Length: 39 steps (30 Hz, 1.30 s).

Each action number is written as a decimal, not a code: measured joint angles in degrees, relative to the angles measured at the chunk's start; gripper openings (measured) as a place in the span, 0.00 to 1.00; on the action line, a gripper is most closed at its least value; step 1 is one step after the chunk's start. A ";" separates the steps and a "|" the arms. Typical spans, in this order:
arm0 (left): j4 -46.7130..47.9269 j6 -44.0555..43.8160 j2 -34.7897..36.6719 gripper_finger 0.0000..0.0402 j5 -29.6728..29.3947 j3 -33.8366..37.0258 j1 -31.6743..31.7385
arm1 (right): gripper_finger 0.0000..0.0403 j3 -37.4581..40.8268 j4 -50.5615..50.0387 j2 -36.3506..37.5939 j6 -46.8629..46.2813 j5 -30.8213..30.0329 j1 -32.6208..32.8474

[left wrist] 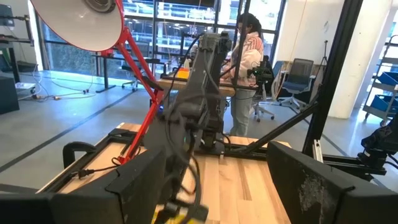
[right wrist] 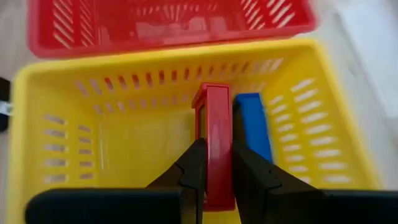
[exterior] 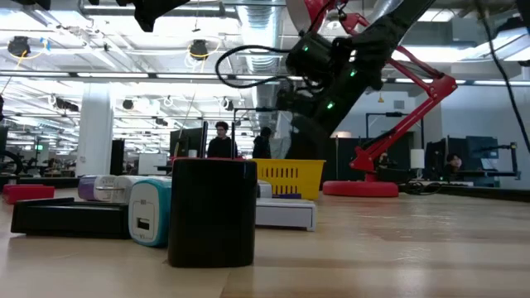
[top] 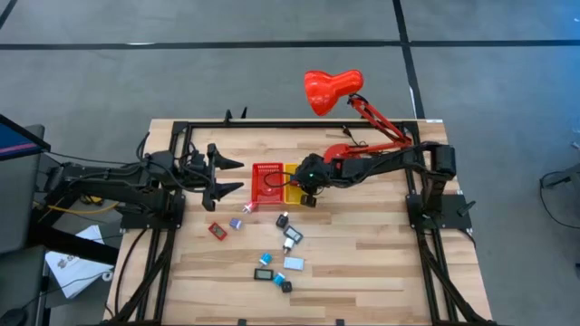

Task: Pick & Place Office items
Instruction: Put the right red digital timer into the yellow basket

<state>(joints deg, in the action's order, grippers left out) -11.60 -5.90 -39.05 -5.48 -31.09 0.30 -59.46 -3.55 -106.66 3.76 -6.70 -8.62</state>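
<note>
My right gripper (top: pixel 308 190) hangs over the yellow bin (right wrist: pixel 74 124), shut on a small red rectangular piece (right wrist: pixel 214 124). A blue piece (right wrist: pixel 252 124) shows right beside it inside the bin. The red bin (top: pixel 265 181) stands against the yellow bin's left side. Several office items lie loose on the table nearer the front, among them a red piece (top: pixel 217 231), a black block (exterior: pixel 211 211) and a light-blue and white piece (exterior: pixel 149 211). My left gripper (top: pixel 231 177) waits open and level at the table's left, touching nothing. My right gripper pinches the red piece by its two long sides (right wrist: pixel 214 168) between the two fingers (right wrist: pixel 193 171). The fingers slant down from the table's right side and lie along the piece, whose far end sticks out past the fingertips. It hangs inside the yellow bin's rim; whether it touches the floor I cannot tell.
A big red desk lamp (top: pixel 331 91) stands at the table's far right, its base (exterior: pixel 360 189) just behind the bins. A black frame (top: pixel 181 127) runs along the table's far edge. People show in the room beyond the table.
</note>
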 joint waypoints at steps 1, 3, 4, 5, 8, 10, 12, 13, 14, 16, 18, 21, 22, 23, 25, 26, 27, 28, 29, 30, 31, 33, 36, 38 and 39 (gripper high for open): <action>0.01 -0.39 -0.02 0.68 0.00 0.00 0.00 | 0.13 0.15 -0.59 -0.45 -0.13 -0.24 0.28; -0.12 -0.60 0.00 0.68 -0.01 0.00 0.00 | 0.13 0.22 -0.31 -0.83 -0.15 -1.00 0.72; -0.09 -0.58 0.00 0.68 0.01 0.00 0.00 | 0.13 0.16 -0.09 -0.93 -0.15 -1.10 0.85; -0.11 -0.56 0.00 0.68 0.00 0.00 -0.02 | 0.13 0.06 0.07 -0.98 -0.15 -1.10 0.84; -0.04 -0.54 -0.01 0.68 0.01 0.00 0.00 | 0.13 0.13 -0.07 -0.98 -0.17 -1.13 0.61; -0.05 -0.53 0.00 0.68 -0.01 0.00 0.00 | 0.13 0.13 -0.11 -0.98 -0.29 -1.20 0.57; -0.04 -0.52 0.00 0.68 -0.01 0.00 0.00 | 0.13 0.13 -0.28 -1.00 -0.30 -1.13 0.67; -0.04 -0.52 0.00 0.68 -0.01 0.00 0.00 | 0.14 0.13 -0.24 -1.00 -0.30 -1.12 0.70; -0.04 -0.49 0.00 0.68 -0.01 0.00 0.00 | 0.14 0.13 -0.26 -1.00 -0.29 -1.07 0.68; -0.02 -0.47 0.00 0.68 -0.01 0.00 0.00 | 0.15 0.13 -0.29 -1.00 -0.28 -1.05 0.65; -0.02 -0.47 0.00 0.68 -0.01 0.00 0.00 | 0.16 0.13 -0.27 -1.00 -0.26 -1.09 0.56; -0.02 -0.45 0.00 0.68 -0.01 0.00 0.00 | 0.16 0.13 -0.33 -1.00 -0.28 -1.12 0.46; -0.02 -0.45 0.00 0.68 -0.01 0.00 0.00 | 0.16 0.13 -0.38 -1.00 -0.27 -1.08 0.39; -0.02 -0.45 0.00 0.68 -0.01 0.00 0.00 | 0.16 0.13 -0.52 -1.00 -0.25 -1.08 0.30; -0.02 -0.45 0.00 0.68 -0.01 0.00 0.00 | 0.16 0.12 -0.78 -1.00 -0.21 -1.05 0.27; 0.00 -0.45 0.00 0.68 -0.01 0.00 0.00 | 0.17 0.11 -0.88 -1.00 -0.21 -1.05 0.15; 0.00 -0.45 0.00 0.68 -0.01 0.00 0.00 | 0.17 0.11 -0.94 -1.00 -0.21 -1.07 0.06; 0.00 -0.45 0.00 0.68 -0.01 0.00 0.00 | 0.17 0.11 -0.98 -1.00 -0.21 -1.07 0.06; 0.00 -0.43 0.00 0.68 -0.01 0.00 0.00 | 0.17 0.09 -1.04 -1.00 -0.21 -1.07 0.02; 0.00 -0.43 0.00 0.68 -0.01 0.00 0.00 | 0.17 0.08 -1.05 -1.00 -0.21 -1.07 -0.05; 0.00 -0.43 0.00 0.68 -0.01 0.00 0.00 | 0.17 0.08 -1.07 -1.00 -0.20 -1.07 -0.12; 0.00 -0.43 0.00 0.68 -0.01 0.00 0.00 | 0.17 0.08 -1.10 -1.00 -0.21 -1.07 -0.13; 0.00 -0.43 0.00 0.68 -0.01 0.00 0.00 | 0.17 0.08 -1.12 -1.00 -0.19 -1.07 -0.13; 0.00 -0.44 -0.01 0.68 -0.01 0.00 0.00 | 0.17 0.08 -1.12 -1.00 -0.15 -1.07 -0.13; 0.00 -0.43 0.00 0.68 -0.01 0.00 0.00 | 0.17 0.08 -1.12 -1.00 -0.10 -1.05 -0.13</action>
<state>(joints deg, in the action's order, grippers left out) -11.60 -6.33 -39.05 -5.50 -31.09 0.30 -59.37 -4.67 -107.66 3.67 -7.75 -8.75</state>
